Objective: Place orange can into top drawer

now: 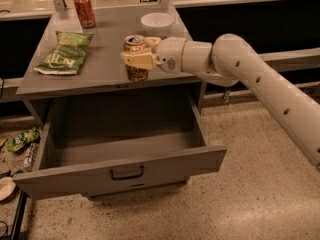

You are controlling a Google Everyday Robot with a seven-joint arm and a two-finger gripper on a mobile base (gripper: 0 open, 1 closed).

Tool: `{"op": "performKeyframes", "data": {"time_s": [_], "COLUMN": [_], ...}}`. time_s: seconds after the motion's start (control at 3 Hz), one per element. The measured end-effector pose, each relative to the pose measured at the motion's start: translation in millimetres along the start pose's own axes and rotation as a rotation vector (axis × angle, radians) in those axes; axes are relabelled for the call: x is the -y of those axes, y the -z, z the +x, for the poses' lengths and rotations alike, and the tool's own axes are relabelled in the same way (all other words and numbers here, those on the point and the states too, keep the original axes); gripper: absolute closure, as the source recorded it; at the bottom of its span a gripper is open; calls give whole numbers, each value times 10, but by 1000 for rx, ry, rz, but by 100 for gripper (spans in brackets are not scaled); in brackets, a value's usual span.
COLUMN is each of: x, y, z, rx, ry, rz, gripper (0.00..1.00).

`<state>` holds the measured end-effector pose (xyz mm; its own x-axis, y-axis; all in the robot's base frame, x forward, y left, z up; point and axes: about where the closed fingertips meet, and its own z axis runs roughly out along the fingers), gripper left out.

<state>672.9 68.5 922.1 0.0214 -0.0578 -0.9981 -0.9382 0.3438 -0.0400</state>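
Orange can (136, 74) is upright at the front edge of the desk (105, 64), directly behind the open top drawer (125, 151). You can't tell from this view whether its base touches the desk surface or sits just off it.

Tool (136, 58) is at the can, mid-height, closed around it. One cream finger (139, 60) crosses the front of the label and the other side is mostly hidden behind the can. There's no visible gap, so read it as a firm side grasp. The wrist is horizontal. The white arm (250, 74) comes in from the right, over the desk's front-right corner.

The drawer is pulled well out toward you. Its front panel is tilted a bit in view, with the dark pull handle (126, 172) at centre. The can is over the desk, not over the drawer cavity.

Other items on the desk:
- white bowl (157, 24): just behind the can, near the tool's wrist
- red can (84, 10): upright at the back left, well apart from the grasp
- green chip bag (65, 53): flat on the left side

A green wrapper (20, 138) lies on the floor left of the drawer, partly cut off.
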Motion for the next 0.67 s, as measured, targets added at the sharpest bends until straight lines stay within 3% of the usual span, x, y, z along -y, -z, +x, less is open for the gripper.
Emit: {"op": "performKeyframes", "data": {"time_s": [0.33,0.67], "x": [-240,-446], "y": [118,174], "z": [28,339], "rx": [18,22], "ry": [-18,-9], "rz": [-84,-124], "gripper": [100,100]}}
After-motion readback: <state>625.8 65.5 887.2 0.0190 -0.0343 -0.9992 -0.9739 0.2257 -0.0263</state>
